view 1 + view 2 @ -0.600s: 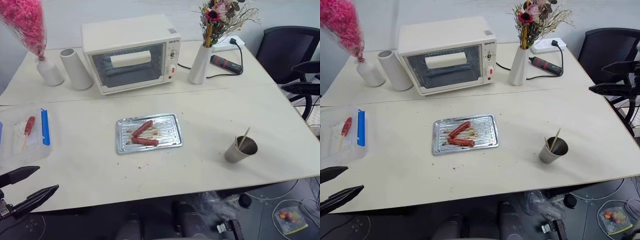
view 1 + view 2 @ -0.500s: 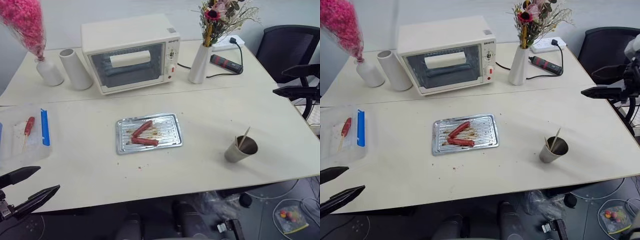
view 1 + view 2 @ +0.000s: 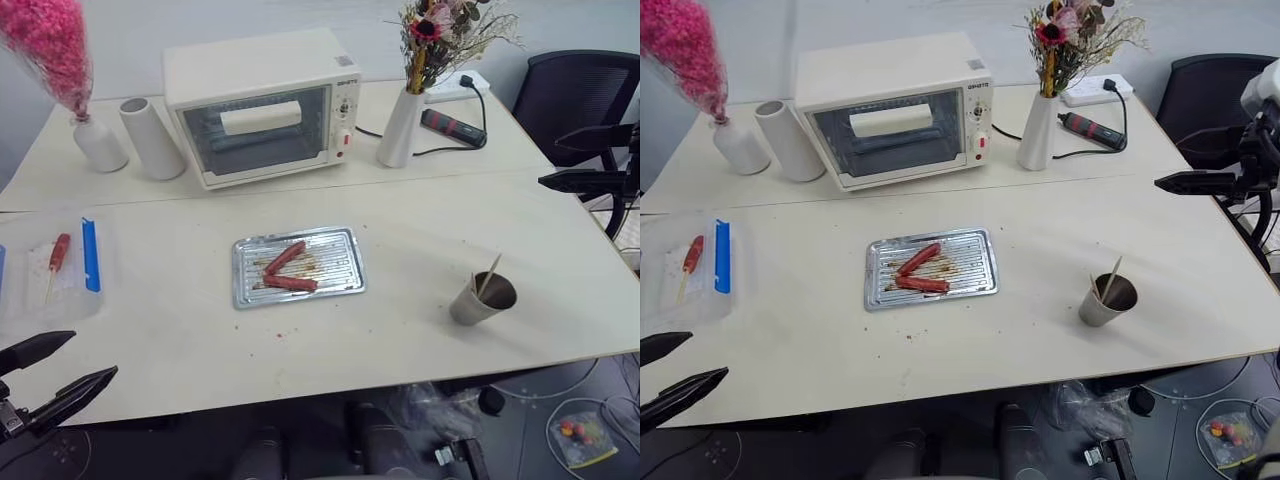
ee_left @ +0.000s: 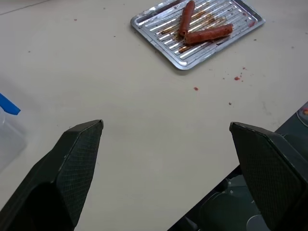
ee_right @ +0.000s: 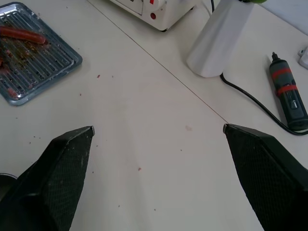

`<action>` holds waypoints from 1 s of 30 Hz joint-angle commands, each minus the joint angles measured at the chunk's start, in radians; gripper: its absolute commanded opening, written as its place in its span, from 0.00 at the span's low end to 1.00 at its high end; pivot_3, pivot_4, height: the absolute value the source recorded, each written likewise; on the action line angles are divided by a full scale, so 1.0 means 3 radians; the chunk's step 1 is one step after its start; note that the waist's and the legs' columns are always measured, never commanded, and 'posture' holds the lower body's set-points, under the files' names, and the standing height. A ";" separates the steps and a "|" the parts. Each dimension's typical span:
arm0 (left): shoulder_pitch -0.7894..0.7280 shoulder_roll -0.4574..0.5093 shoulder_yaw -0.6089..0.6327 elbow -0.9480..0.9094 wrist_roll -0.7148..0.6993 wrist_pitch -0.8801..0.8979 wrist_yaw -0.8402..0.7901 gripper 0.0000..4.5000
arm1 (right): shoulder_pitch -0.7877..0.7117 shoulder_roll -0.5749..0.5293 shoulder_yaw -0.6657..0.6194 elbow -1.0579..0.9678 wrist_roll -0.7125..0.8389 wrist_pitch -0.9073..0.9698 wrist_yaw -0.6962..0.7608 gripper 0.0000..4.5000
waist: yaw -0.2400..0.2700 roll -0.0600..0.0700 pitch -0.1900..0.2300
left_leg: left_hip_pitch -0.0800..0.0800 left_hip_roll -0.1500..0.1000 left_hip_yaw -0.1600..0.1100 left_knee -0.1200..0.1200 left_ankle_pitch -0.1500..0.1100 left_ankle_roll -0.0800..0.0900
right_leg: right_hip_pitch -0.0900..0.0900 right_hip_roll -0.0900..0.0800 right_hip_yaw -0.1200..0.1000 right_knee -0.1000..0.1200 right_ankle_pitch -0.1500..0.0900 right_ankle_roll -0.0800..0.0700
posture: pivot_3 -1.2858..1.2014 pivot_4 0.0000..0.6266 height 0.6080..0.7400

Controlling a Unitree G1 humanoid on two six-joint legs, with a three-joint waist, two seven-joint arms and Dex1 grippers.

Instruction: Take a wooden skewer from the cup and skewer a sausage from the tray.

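Left gripper (image 3: 55,370) seen low at near left, black fingers spread wide apart, nothing held between them; fingers pointed forward and toward centre. Same wide spread seen in left wrist view, fingertips (image 4: 91,132) well apart. Right gripper (image 3: 1185,170) raised at far right, fingers aimed leftward, likewise spread wide with nothing gripped. In right wrist view, right fingertips (image 5: 84,137) set far apart, angled downward.
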 commanded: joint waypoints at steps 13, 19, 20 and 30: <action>-0.0968 0.0430 -0.0522 -0.0036 -0.0770 0.0234 0.0465 0.99 | 0.0082 -0.0072 -0.0586 0.0060 -0.0025 0.0100 -0.0615 1.00 | 0.0022 0.0000 0.0000 | 0.0017 0.0007 0.0005 0.0000 -0.0008 -0.0008 | 0.0007 0.0019 0.0015 0.0011 -0.0001 -0.0001 | 0.52 0.24 1.00; -0.2185 0.0829 -0.1620 0.0130 -0.1174 0.0313 0.0563 0.99 | 0.1305 -0.0214 -0.1486 -0.1368 0.0562 0.1393 -0.1078 1.00 | 0.0058 0.0004 -0.0001 | 0.0018 0.0006 0.0001 0.0002 -0.0010 -0.0008 | 0.0010 0.0018 0.0021 0.0020 0.0029 0.0051 | 0.52 0.24 1.00; -0.2351 0.0847 -0.1811 0.0151 -0.1140 0.0303 0.0529 1.00 | 0.1631 -0.0197 -0.1711 -0.1784 0.0679 0.1661 -0.1159 0.96 | 0.0064 0.0005 -0.0002 | 0.0018 0.0006 0.0002 -0.0001 -0.0011 -0.0007 | 0.0009 0.0020 0.0022 0.0019 0.0029 0.0052 | 0.52 0.24 1.00; -0.3380 0.0644 -0.2971 0.0410 -0.0781 0.0207 0.0215 1.00 | 0.3251 0.0496 -0.3126 -0.4435 0.1374 0.3343 -0.2202 0.65 | 0.0046 0.0005 -0.0004 | 0.0028 0.0004 0.0006 0.0001 -0.0013 -0.0015 | 0.0018 0.0047 0.0055 0.0029 0.0031 0.0056 | 0.52 0.24 1.00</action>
